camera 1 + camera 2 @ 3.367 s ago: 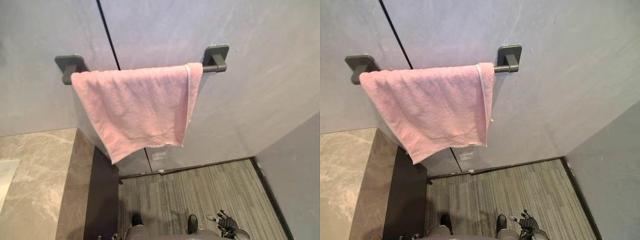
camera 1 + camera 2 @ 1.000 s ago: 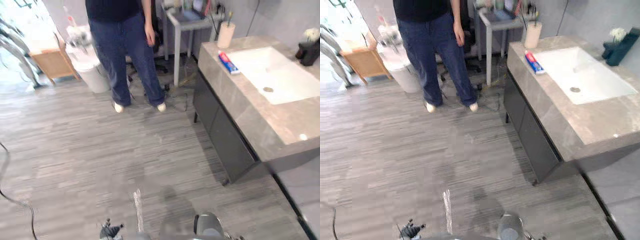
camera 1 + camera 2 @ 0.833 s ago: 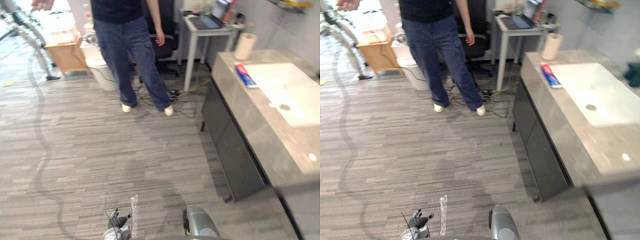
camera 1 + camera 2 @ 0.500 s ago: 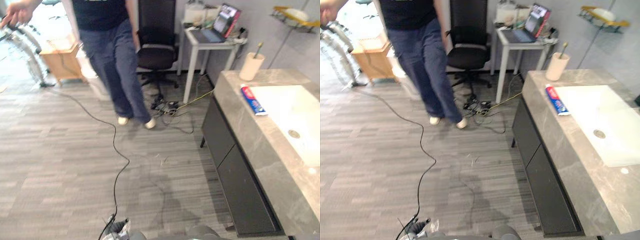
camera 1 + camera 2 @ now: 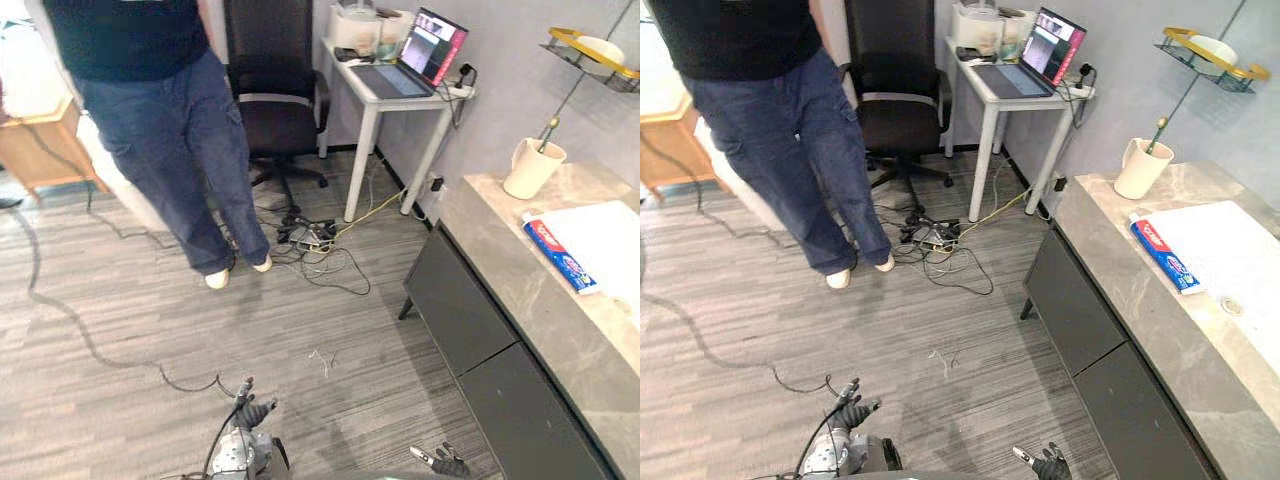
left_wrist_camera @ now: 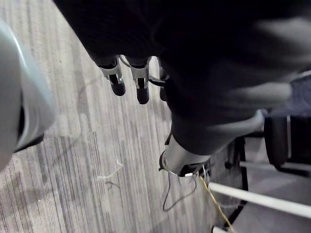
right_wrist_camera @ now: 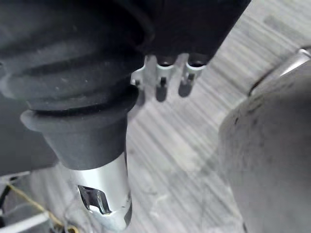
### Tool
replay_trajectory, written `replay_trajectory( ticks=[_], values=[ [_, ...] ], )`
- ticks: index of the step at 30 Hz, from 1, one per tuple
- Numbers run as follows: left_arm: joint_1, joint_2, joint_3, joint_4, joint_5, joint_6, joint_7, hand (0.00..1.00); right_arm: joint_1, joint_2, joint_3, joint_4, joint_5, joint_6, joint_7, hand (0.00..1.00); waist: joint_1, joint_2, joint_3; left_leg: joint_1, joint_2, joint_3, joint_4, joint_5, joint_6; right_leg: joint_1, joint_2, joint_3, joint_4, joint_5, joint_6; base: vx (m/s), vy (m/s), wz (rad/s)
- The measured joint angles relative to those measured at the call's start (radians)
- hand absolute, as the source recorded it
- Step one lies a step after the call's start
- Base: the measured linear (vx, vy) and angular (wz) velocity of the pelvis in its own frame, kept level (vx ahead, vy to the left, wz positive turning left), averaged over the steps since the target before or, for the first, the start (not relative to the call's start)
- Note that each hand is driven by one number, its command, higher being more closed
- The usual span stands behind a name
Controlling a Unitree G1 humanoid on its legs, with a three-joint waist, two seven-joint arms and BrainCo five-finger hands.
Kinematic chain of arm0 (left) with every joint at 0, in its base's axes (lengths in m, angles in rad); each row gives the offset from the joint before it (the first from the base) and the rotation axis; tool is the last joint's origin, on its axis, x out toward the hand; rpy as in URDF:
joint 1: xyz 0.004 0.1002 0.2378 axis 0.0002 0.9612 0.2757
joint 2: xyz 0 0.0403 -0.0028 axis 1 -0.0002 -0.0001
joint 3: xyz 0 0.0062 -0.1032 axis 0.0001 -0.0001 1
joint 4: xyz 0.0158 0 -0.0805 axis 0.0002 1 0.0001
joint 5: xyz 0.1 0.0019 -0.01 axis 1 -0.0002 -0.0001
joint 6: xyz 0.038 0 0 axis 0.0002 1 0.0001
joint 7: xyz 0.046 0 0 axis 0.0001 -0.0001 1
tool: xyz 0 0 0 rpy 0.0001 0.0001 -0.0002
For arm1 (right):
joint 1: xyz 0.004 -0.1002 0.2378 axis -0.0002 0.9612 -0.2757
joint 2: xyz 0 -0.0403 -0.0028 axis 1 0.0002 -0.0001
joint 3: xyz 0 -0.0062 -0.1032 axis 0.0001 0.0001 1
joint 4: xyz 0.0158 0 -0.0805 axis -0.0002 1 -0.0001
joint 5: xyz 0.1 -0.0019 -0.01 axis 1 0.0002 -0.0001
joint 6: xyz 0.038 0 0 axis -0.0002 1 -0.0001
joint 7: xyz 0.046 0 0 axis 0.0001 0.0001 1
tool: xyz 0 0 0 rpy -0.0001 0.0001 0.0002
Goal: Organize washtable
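Left eye view, noted from the left side across. A wooden cabinet (image 5: 38, 150) stands at the left edge of the grey striped floor (image 5: 120, 300). Next to it is a person (image 5: 165, 140) in dark trousers and light shoes, both feet on the floor.

The left hand (image 5: 252, 410) hangs low over the floor, well apart from everything. Its wrist view shows the fingers (image 6: 116, 83) straight and relaxed with nothing in them.

Behind the person is a black office chair (image 5: 275, 95). A tangle of cables (image 5: 312, 238) lies on the floor in front of it. A white desk (image 5: 385, 95) stands to the right of the chair, against the wall, and carries an open laptop (image 5: 418, 58).

The right hand (image 5: 446, 462) hangs low near the foot of the washtable. Its fingers (image 7: 160, 85) are extended and loose, and it holds nothing.

The washtable (image 5: 500, 300) takes up the right side, a marble top over dark drawer fronts.
- Far corner of the top: a cream cup (image 5: 530, 168), upright, with a toothbrush (image 5: 549, 130) standing in it.
- A toothpaste tube (image 5: 560, 256) lies flat between the top's front edge and the white basin (image 5: 612, 232), just beside the basin's rim. I cannot tell whether it touches.

A wall shelf (image 5: 592, 50) hangs above the washtable and has a light dish on it.
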Motion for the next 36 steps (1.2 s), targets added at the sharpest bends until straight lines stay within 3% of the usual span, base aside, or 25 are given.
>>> replay_trajectory(
  ticks=[2, 4, 5, 6, 9, 11, 12, 13, 14, 15, 16, 17, 18, 19, 20, 22, 23, 24, 27, 29, 30, 31, 32, 35, 36],
  values=[
    [-0.003, 0.021, -0.038, 0.007, 0.003, 0.003, 0.001, 0.00, 0.000, 0.005, -0.075, 0.041, 0.000, 0.002, -0.001, 0.00, -0.006, -0.025, 0.013, 0.116, -0.066, 0.085, -0.085, -0.040, -0.005, -0.188, -0.026, 0.006, 0.372, 0.144, 0.016, 0.22, 0.184, -0.72],
    [0.002, 0.024, -0.054, 0.025, 0.003, 0.009, 0.003, 0.00, 0.010, 0.003, -0.118, 0.063, 0.008, 0.008, -0.001, 0.00, -0.033, -0.014, 0.031, 0.211, -0.093, 0.097, -0.142, -0.060, -0.001, -0.272, -0.029, -0.037, 0.574, 0.254, 0.034, 0.23, 0.125, -0.35],
    [0.002, 0.029, -0.054, 0.039, 0.003, 0.022, 0.005, 0.00, 0.032, 0.003, -0.119, 0.059, 0.009, 0.007, -0.002, 0.00, -0.058, -0.005, 0.046, 0.310, -0.100, 0.108, -0.205, -0.075, -0.012, -0.349, -0.027, -0.145, 0.698, 0.190, -0.026, 0.30, 0.149, -0.35],
    [0.002, 0.029, -0.053, 0.042, 0.003, 0.024, 0.006, 0.00, 0.044, 0.005, -0.119, 0.053, 0.009, 0.007, -0.002, 0.00, -0.059, 0.003, 0.047, 0.345, -0.101, 0.123, -0.238, -0.078, -0.018, -0.382, -0.024, -0.197, 0.713, 0.158, -0.038, 0.28, 0.138, -0.46],
    [-0.019, 0.026, -0.045, 0.065, 0.003, 0.022, 0.003, 0.00, 0.077, 0.003, -0.095, 0.044, 0.005, 0.009, -0.001, 0.00, -0.090, 0.034, 0.049, 0.466, -0.097, 0.151, -0.346, -0.039, -0.058, -0.507, -0.012, -0.445, 0.503, 0.037, -0.035, 0.35, 0.088, -0.12],
    [-0.020, 0.004, -0.007, 0.100, 0.003, 0.024, 0.000, 0.00, 0.087, 0.000, -0.073, 0.043, 0.005, 0.028, -0.001, 0.00, -0.087, 0.037, 0.051, 0.536, -0.082, 0.185, -0.364, -0.050, -0.091, -0.516, -0.001, -0.594, 0.227, 0.052, -0.059, 0.50, -0.065, -0.17],
    [-0.014, 0.000, 0.009, 0.102, 0.004, 0.027, 0.000, 0.00, 0.090, -0.001, -0.063, 0.040, 0.005, 0.029, -0.002, 0.00, -0.084, 0.032, 0.048, 0.555, -0.088, 0.200, -0.371, -0.053, -0.112, -0.504, 0.011, -0.646, 0.143, 0.093, -0.085, 0.67, -0.068, -0.46],
    [-0.002, -0.001, 0.044, 0.100, 0.003, 0.027, -0.001, 0.00, 0.096, 0.003, -0.041, 0.038, 0.004, 0.030, -0.002, 0.00, -0.075, 0.005, 0.043, 0.593, -0.110, 0.208, -0.386, -0.044, -0.140, -0.493, 0.007, -0.721, 0.053, 0.214, -0.153, 0.58, -0.057, -0.70],
    [0.003, -0.020, 0.095, 0.119, 0.001, 0.035, 0.001, 0.00, 0.092, -0.018, -0.034, 0.043, -0.001, 0.036, 0.012, 0.00, -0.075, 0.025, 0.042, 0.629, -0.080, 0.208, -0.360, -0.042, -0.168, -0.483, 0.023, -0.765, 0.088, 0.166, -0.232, 0.58, -0.077, -0.79],
    [0.012, -0.027, 0.121, 0.122, 0.000, 0.038, -0.001, 0.00, 0.088, -0.037, -0.032, 0.028, -0.001, 0.035, 0.014, 0.00, -0.087, 0.040, 0.036, 0.607, -0.025, 0.187, -0.241, -0.025, -0.192, -0.459, 0.056, -0.772, 0.089, 0.111, -0.215, 0.56, -0.137, -0.67],
    [0.010, -0.030, 0.132, 0.122, 0.000, 0.038, -0.001, 0.00, 0.085, -0.033, -0.035, 0.018, -0.001, 0.034, 0.012, 0.00, -0.085, 0.043, 0.036, 0.575, 0.011, 0.164, -0.136, -0.009, -0.195, -0.444, 0.081, -0.766, 0.085, 0.086, -0.216, 0.51, -0.177, -0.81],
    [-0.005, -0.047, 0.188, 0.123, -0.002, 0.038, -0.002, 0.00, 0.081, -0.048, -0.047, -0.007, 0.000, 0.030, 0.016, 0.00, -0.074, 0.080, 0.045, 0.451, 0.114, 0.063, 0.178, 0.137, -0.162, -0.406, 0.155, -0.736, 0.069, 0.042, -0.217, 0.49, -0.181, -0.85],
    [-0.003, -0.046, 0.205, 0.124, -0.002, 0.041, -0.003, 0.00, 0.074, -0.057, -0.048, -0.010, 0.000, 0.028, 0.016, 0.00, -0.071, 0.093, 0.050, 0.393, 0.152, 0.020, 0.298, 0.260, -0.141, -0.385, 0.186, -0.713, 0.056, 0.033, -0.225, 0.47, -0.130, -1.24],
    [0.000, -0.046, 0.240, 0.124, -0.003, 0.043, -0.002, 0.00, 0.064, -0.066, -0.047, -0.019, 0.000, 0.027, 0.013, 0.00, -0.055, 0.106, 0.059, 0.313, 0.194, -0.031, 0.468, 0.304, -0.130, -0.348, 0.230, -0.669, 0.039, 0.025, -0.238, 0.50, -0.061, -1.54],
    [-0.001, -0.050, 0.295, 0.124, -0.008, 0.044, 0.002, 0.00, 0.052, -0.064, -0.047, -0.022, 0.001, 0.026, 0.006, 0.00, -0.030, 0.099, 0.066, 0.223, 0.215, -0.074, 0.633, 0.293, -0.129, -0.300, 0.261, -0.607, 0.024, 0.016, -0.251, 0.51, -0.034, -1.60],
    [0.002, -0.051, 0.341, 0.113, -0.020, 0.040, 0.006, 0.00, 0.039, -0.057, -0.023, -0.022, 0.001, 0.026, -0.006, 0.00, -0.021, 0.066, 0.070, 0.112, 0.195, -0.108, 0.701, 0.255, -0.111, -0.213, 0.274, -0.510, -0.035, 0.016, -0.250, 0.48, 0.020, -1.60],
    [0.003, -0.044, 0.348, 0.110, -0.021, 0.037, 0.009, 0.00, 0.033, -0.054, -0.011, -0.023, 0.003, 0.026, -0.006, 0.00, -0.016, 0.042, 0.069, 0.057, 0.177, -0.103, 0.639, 0.212, -0.093, -0.166, 0.276, -0.435, -0.076, 0.023, -0.232, 0.43, 0.071, -1.56],
    [0.001, -0.046, 0.350, 0.110, -0.022, 0.035, 0.009, 0.00, 0.027, -0.056, -0.007, -0.024, 0.003, 0.025, -0.005, 0.00, -0.011, 0.045, 0.066, 0.040, 0.171, -0.107, 0.578, 0.187, -0.086, -0.145, 0.276, -0.398, -0.099, 0.027, -0.222, 0.37, 0.149, -1.69],
    [-0.008, -0.063, 0.351, 0.127, -0.029, 0.031, 0.008, 0.00, 0.002, -0.078, 0.013, -0.023, 0.010, 0.010, -0.005, 0.00, 0.000, 0.074, 0.051, 0.053, 0.066, -0.288, 0.029, 0.088, -0.094, -0.098, 0.302, -0.183, -0.126, 0.016, -0.164, 0.42, 0.314, -1.94],
    [-0.010, -0.063, 0.354, 0.149, -0.028, 0.029, 0.009, 0.00, -0.002, -0.080, 0.012, -0.024, 0.010, 0.000, -0.004, 0.00, -0.002, 0.089, 0.041, 0.094, 0.060, -0.346, -0.157, 0.095, -0.098, -0.110, 0.327, -0.104, -0.099, -0.001, -0.134, 0.31, 0.331, -1.89],
    [-0.009, -0.061, 0.355, 0.172, -0.028, 0.026, 0.008, 0.00, -0.015, -0.082, 0.012, -0.029, 0.010, -0.004, -0.003, 0.00, 0.001, 0.109, 0.028, 0.124, 0.080, -0.313, -0.235, 0.095, -0.162, -0.152, 0.347, -0.066, -0.047, -0.023, -0.097, 0.23, 0.334, -1.98],
    [-0.009, -0.056, 0.360, 0.184, -0.029, 0.027, 0.009, 0.00, -0.024, -0.072, 0.015, -0.028, 0.011, -0.003, -0.003, 0.00, 0.007, 0.096, 0.024, 0.136, 0.094, -0.251, -0.234, 0.093, -0.189, -0.183, 0.335, -0.066, -0.016, -0.033, -0.080, 0.22, 0.362, -2.36],
    [-0.006, -0.051, 0.381, 0.179, -0.032, 0.024, 0.010, 0.00, -0.027, -0.060, 0.016, -0.034, 0.018, -0.004, -0.002, 0.00, 0.013, 0.067, 0.013, 0.156, 0.102, -0.141, -0.237, 0.085, -0.176, -0.242, 0.295, -0.120, 0.016, -0.041, -0.027, 0.11, 0.281, -2.32],
    [-0.017, -0.041, 0.382, 0.183, -0.050, 0.025, 0.010, 0.00, -0.025, -0.026, 0.008, -0.036, 0.051, -0.009, 0.000, 0.00, 0.030, 0.052, 0.016, 0.246, 0.118, 0.036, -0.251, 0.066, -0.161, -0.254, 0.076, -0.496, -0.027, -0.026, -0.029, 0.04, 0.285, -1.84],
    [-0.029, -0.032, 0.382, 0.188, -0.050, 0.025, 0.010, 0.00, -0.024, -0.022, 0.005, -0.035, 0.051, -0.014, 0.002, 0.00, 0.028, 0.051, 0.015, 0.267, 0.123, 0.075, -0.255, 0.066, -0.161, -0.239, 0.007, -0.559, -0.053, 0.037, -0.047, -0.01, 0.158, -1.23]
  ],
)
